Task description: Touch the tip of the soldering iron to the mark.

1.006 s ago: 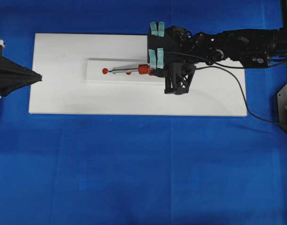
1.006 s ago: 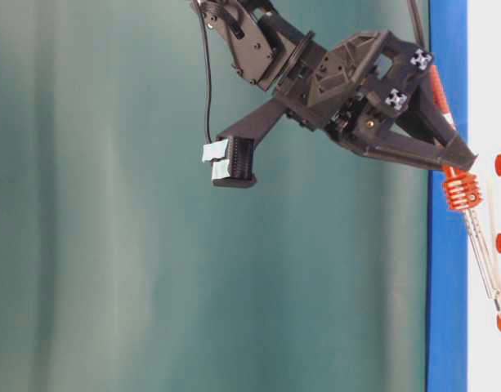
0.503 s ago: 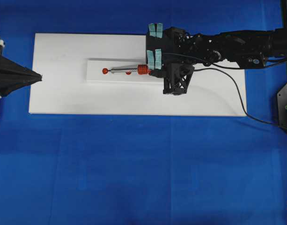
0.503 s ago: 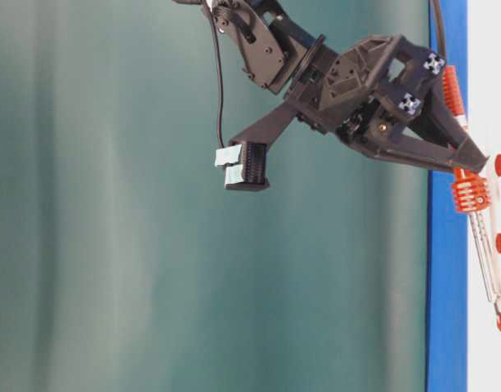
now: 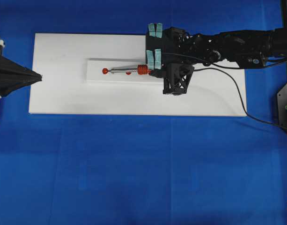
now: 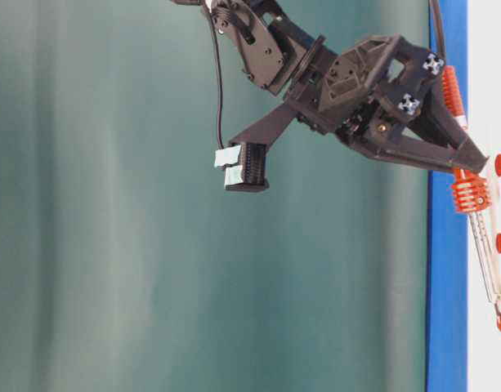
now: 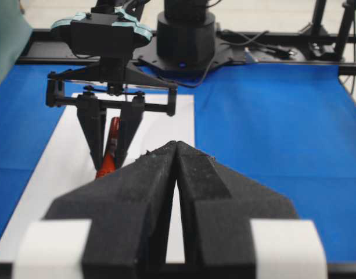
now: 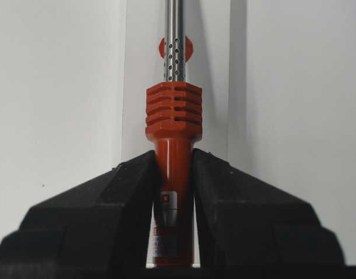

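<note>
Clamping soldering iron (image 8: 173,168) by red handle, right end effector (image 8: 173,192) holds shaft low over white strip (image 5: 94,75), tip at far red mark (image 5: 105,71). Left end effector (image 7: 176,192) closed, idle. Risk: pressing down further could pivot iron in grip, skidding tip off mark.

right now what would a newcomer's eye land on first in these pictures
The red-orange soldering iron clamped in the right hand, lying across a narrow white strip on the white board, its tip at a red mark. Then the vivid blue table cover, and the left hand, shut at the board's left edge.
</note>
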Available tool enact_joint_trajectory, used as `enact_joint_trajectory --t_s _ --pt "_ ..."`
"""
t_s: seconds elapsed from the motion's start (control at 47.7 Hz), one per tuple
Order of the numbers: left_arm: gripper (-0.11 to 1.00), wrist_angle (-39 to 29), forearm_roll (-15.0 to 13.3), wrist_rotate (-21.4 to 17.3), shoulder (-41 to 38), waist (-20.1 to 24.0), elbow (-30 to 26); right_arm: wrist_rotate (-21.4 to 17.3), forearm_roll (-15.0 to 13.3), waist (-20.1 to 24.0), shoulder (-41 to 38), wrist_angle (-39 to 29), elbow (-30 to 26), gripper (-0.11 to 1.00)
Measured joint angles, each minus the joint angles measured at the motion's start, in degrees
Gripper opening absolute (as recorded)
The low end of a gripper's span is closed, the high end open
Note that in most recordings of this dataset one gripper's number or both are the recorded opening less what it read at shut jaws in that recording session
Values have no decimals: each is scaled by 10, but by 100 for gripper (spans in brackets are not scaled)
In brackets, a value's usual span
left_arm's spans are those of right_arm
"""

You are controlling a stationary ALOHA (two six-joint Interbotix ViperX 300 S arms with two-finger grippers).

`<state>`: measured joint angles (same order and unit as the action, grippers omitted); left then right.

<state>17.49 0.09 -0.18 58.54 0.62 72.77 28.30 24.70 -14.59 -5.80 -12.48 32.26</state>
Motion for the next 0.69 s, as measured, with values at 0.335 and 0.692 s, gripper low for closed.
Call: enact_joint_trajectory --t_s 0.335,0.692 --pt "0 0 0 0 0 0 0 0 0 0 0 -5 -2 6" --pt "0 0 0 0 0 0 0 0 0 0 0 -5 -2 6"
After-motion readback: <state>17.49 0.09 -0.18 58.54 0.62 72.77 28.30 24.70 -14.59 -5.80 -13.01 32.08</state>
